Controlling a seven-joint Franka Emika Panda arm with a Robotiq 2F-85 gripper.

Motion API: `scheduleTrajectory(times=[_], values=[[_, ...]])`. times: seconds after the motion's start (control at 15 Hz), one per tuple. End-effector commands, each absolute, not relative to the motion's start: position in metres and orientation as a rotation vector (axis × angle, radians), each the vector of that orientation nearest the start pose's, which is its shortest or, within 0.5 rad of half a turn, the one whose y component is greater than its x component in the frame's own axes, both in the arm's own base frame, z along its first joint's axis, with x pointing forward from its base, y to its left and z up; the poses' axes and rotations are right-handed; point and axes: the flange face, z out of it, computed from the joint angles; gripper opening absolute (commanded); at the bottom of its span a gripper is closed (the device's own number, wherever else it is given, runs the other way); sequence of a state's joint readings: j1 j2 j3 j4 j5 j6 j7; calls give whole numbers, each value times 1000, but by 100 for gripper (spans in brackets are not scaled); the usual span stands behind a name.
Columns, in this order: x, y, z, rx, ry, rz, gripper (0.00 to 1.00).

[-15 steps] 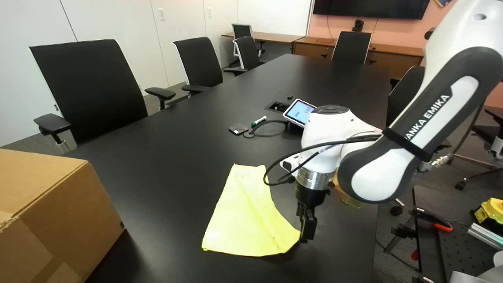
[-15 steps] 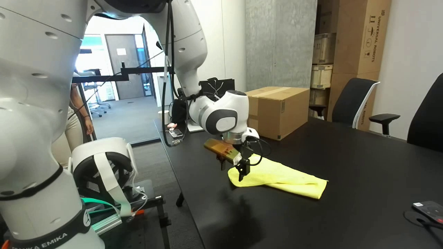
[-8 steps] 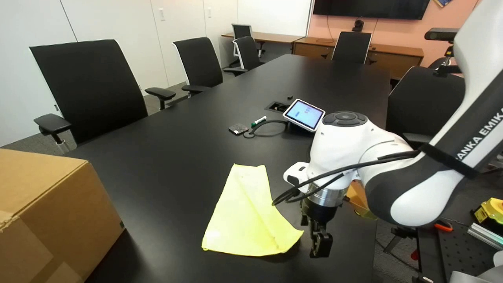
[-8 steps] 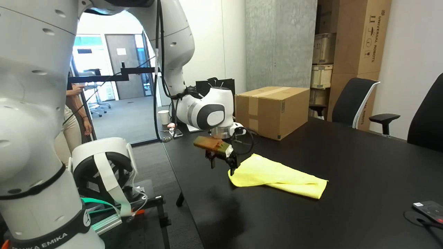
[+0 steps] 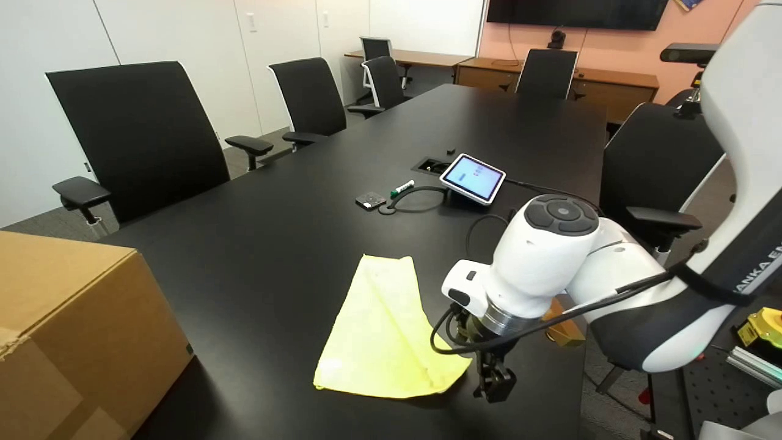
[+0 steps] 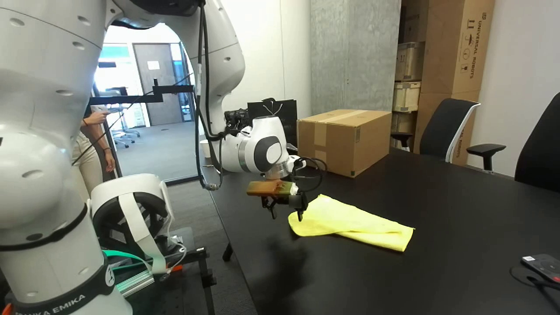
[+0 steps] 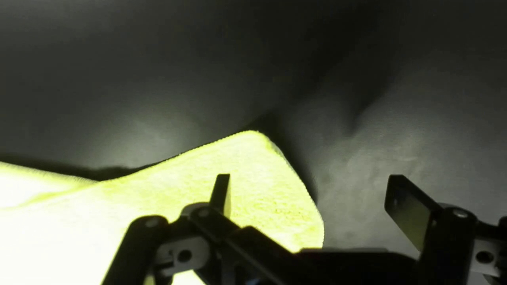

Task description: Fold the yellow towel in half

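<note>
The yellow towel (image 5: 385, 336) lies on the dark table in both exterior views (image 6: 350, 221), with a long crease or overlap along it. Its corner near the gripper seems slightly raised, with a shadow under its edge. In the wrist view the towel (image 7: 261, 190) fills the lower left, with this rounded corner between the jaws' two sides. My gripper (image 7: 309, 176) is open and empty. One finger (image 7: 222, 192) shows over the towel, the other (image 7: 408, 209) over bare table. In both exterior views the gripper (image 5: 492, 391) hangs tilted above the table beside that corner (image 6: 287, 217).
A large cardboard box (image 5: 91, 330) stands on the black table (image 5: 256, 293), also in an exterior view (image 6: 345, 144). A tablet (image 5: 473, 178) with cables, a green marker (image 5: 402, 187) and a small dark device (image 5: 371, 200) lie farther along the table. Black chairs (image 5: 140, 134) line its side.
My gripper has shifted only slightly and is still by the towel's corner. Over the last half second the wrist has tilted. The towel has barely moved.
</note>
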State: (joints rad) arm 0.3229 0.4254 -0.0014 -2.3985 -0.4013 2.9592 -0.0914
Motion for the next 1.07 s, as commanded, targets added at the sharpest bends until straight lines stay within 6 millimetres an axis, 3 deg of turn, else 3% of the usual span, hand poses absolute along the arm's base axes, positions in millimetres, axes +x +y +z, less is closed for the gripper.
scheduleTrajectory(times=[0.0,0.47,0.53,0.6,1.0], values=[[469,185,143,-2972,-1323,-316,100],[467,184,125,-2994,-1373,-312,100],[469,184,125,-2995,-1372,-322,75],[470,184,125,-2998,-1370,-337,74],[479,181,131,-3020,-1365,-383,27]])
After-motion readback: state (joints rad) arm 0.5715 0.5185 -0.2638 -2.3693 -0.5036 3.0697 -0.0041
